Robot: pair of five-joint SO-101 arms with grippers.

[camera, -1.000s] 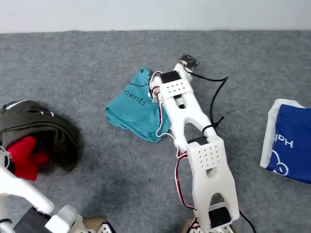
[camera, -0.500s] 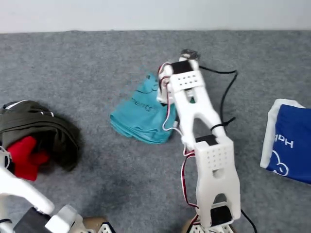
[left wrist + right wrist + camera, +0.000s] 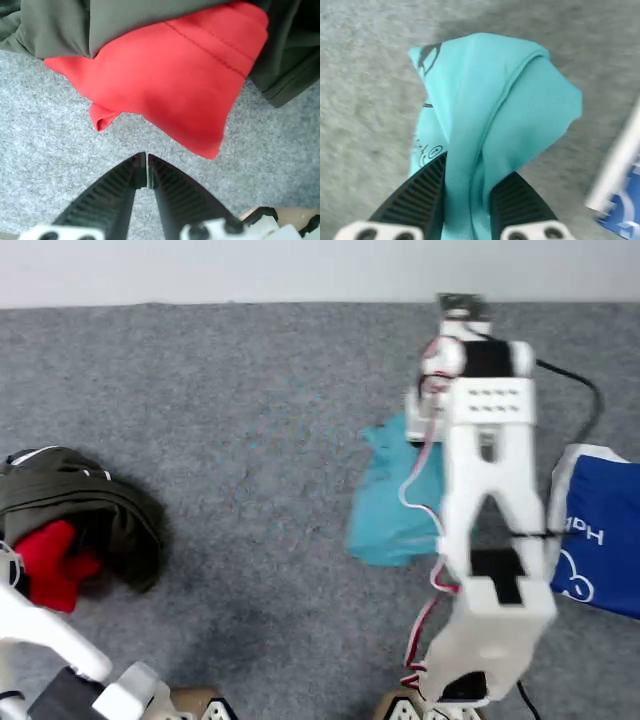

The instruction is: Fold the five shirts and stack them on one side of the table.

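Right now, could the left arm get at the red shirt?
Probably yes: the left gripper, shut, sits just short of the red shirt with bare grey mat between; a dark green shirt covers its far part.

Grey, felt-covered table (image 3: 250, 370). At its left edge, a crumpled olive shirt (image 3: 100, 505), draped partly over a red shirt (image 3: 50, 560) on the near side. Right of the middle, a bunched teal shirt (image 3: 385, 510), well apart from that heap. At the right edge, a blue shirt (image 3: 600, 560) on top of a white one, near the teal one, partly past the frame.
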